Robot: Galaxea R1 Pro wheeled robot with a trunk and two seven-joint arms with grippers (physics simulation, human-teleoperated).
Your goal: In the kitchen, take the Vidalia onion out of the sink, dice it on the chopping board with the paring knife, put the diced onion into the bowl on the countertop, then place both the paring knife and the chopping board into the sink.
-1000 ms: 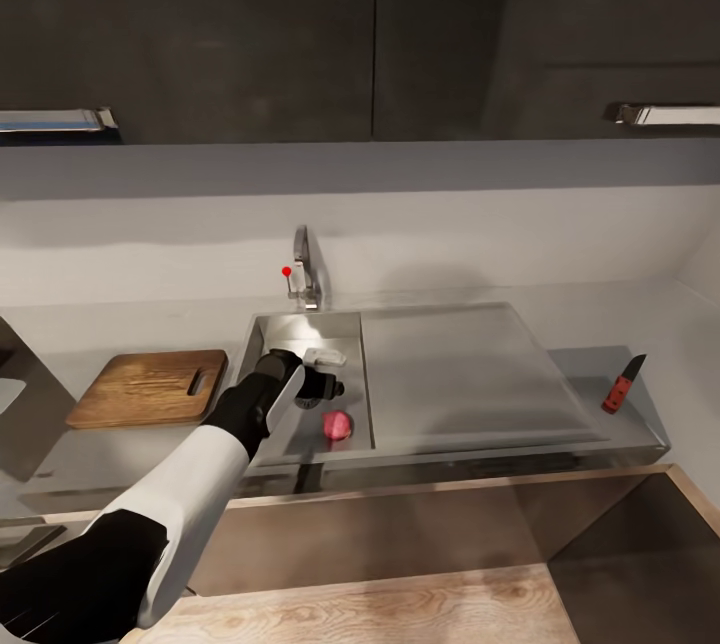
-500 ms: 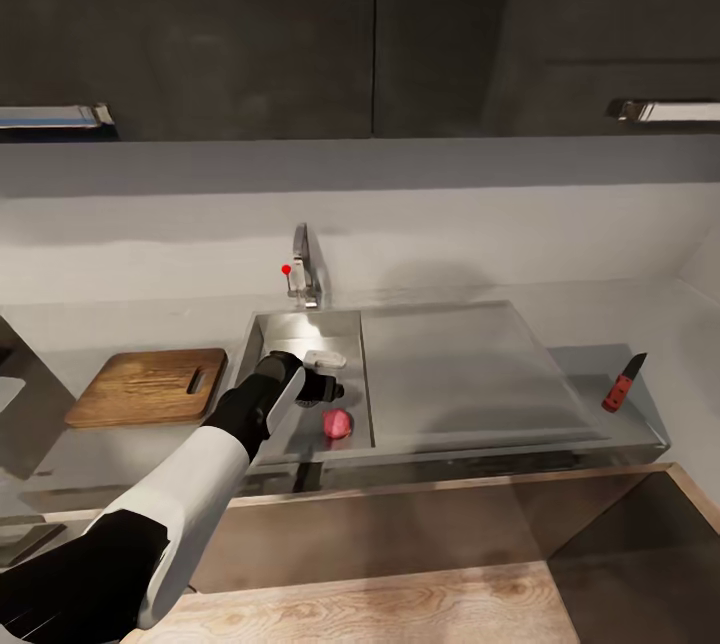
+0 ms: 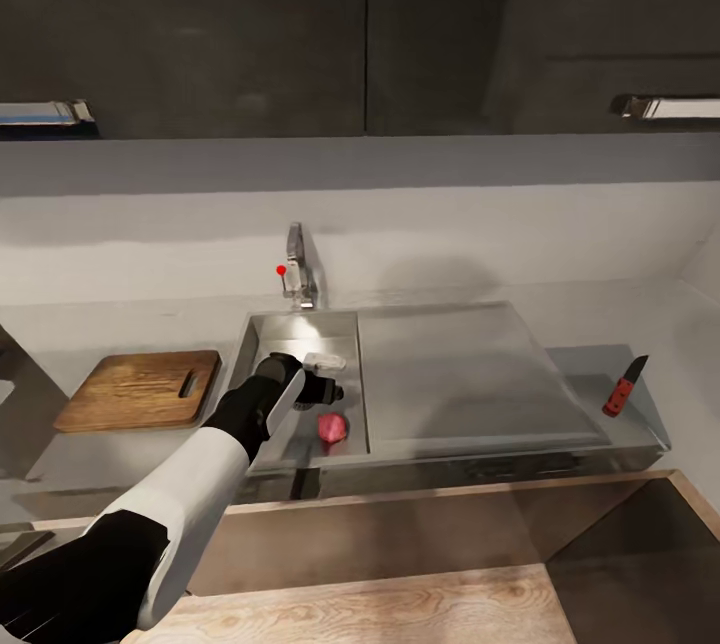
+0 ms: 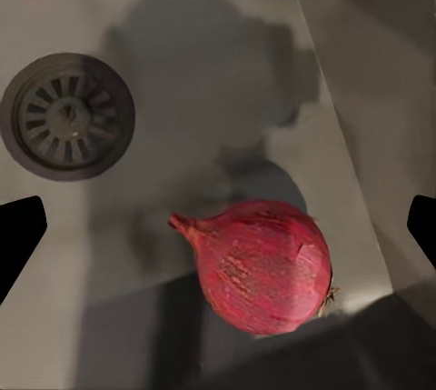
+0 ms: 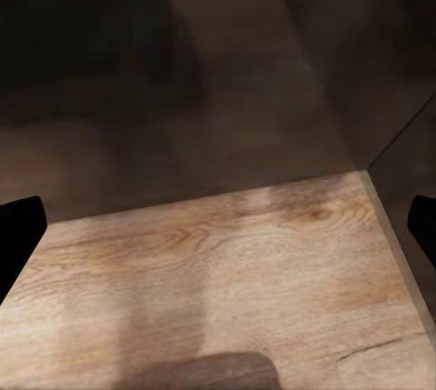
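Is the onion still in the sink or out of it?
In. The Vidalia onion lies on the sink floor beside the drain, between the open left pincer fingertips.

Vidalia onion (image 3: pixel 334 428) in the sink (image 3: pixel 300 332) basin, at the front right corner, with the drain (image 4: pixel 67 127) just behind it toward 11 o'clock and the faucet (image 3: pixel 297 269) at 12 o'clock on the back edge. Chopping board (image 3: pixel 140 389) on the countertop (image 3: pixel 590 309) at 9 o'clock of the basin; drainboard (image 3: pixel 465 374) at 3 o'clock, then the paring knife (image 3: pixel 625 386) well beyond it. Left gripper (image 3: pixel 322 392) above the basin, just left of the onion.
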